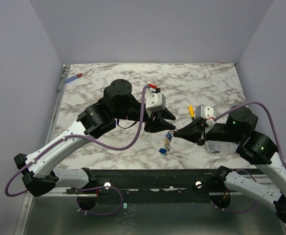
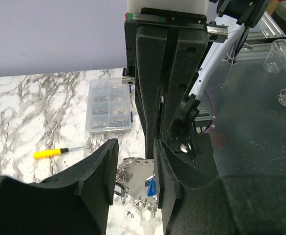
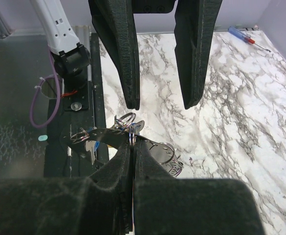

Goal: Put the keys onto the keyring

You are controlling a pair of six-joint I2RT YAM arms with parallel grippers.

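The keys [image 1: 167,141] hang as a small silver bunch with a blue tag [image 1: 162,151] between the two grippers at the table's front middle. My right gripper [image 3: 132,147] is shut on the thin keyring [image 3: 132,136], from which a flat grey metal piece and other rings [image 3: 165,149] spread. The blue tag also shows in the left wrist view [image 2: 151,187]. My left gripper [image 2: 135,152] is open, its fingers above the bunch and not touching it. In the top view the left gripper [image 1: 158,122] faces the right gripper [image 1: 177,133].
A small clear plastic box [image 2: 108,105] and a yellow-handled screwdriver [image 2: 50,152] lie on the marble by the right arm. A blue and red screwdriver [image 1: 74,77] lies at the far left corner. The black front rail [image 1: 147,178] runs just below the keys.
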